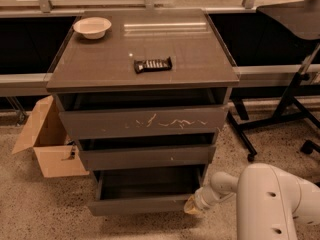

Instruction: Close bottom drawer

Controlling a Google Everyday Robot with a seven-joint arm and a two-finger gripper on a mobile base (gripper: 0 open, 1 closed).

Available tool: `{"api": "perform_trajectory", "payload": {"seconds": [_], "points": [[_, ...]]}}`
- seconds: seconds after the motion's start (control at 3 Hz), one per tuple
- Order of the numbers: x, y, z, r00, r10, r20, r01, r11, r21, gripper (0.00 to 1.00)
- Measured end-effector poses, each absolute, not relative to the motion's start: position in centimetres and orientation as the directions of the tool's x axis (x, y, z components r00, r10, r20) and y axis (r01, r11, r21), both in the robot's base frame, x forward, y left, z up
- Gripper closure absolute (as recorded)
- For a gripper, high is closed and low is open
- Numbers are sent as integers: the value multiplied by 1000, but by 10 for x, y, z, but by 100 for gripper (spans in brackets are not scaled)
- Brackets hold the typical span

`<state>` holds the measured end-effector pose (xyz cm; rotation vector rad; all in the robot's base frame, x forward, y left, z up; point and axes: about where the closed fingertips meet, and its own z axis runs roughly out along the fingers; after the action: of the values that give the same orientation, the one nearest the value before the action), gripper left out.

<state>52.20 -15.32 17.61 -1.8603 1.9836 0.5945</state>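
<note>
The bottom drawer [142, 204] is a slim, plain, dark grey-brown drawer at the foot of the cabinet. It stands pulled out, its empty inside showing. My gripper [193, 206] is at the right end of the drawer's front, low near the floor, touching or nearly touching it. The white arm [265, 199] reaches in from the lower right. Above are the middle drawer with one white speck [147, 156] and the tall top drawer with white scratches [145, 121], both slightly ajar.
A dark snack bar [153, 64] and a white bowl [92, 27] lie on the cabinet top. An open cardboard box [47, 144] stands on the floor to the left. A black chair base [280, 119] stands to the right.
</note>
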Motion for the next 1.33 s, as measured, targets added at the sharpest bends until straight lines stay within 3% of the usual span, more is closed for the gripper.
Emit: {"api": "perform_trajectory", "payload": {"seconds": [0.67, 1.33], "points": [[522, -153, 176, -72, -847, -526, -997, 47, 61, 59], [522, -153, 176, -72, -847, -526, -997, 47, 61, 5]]}}
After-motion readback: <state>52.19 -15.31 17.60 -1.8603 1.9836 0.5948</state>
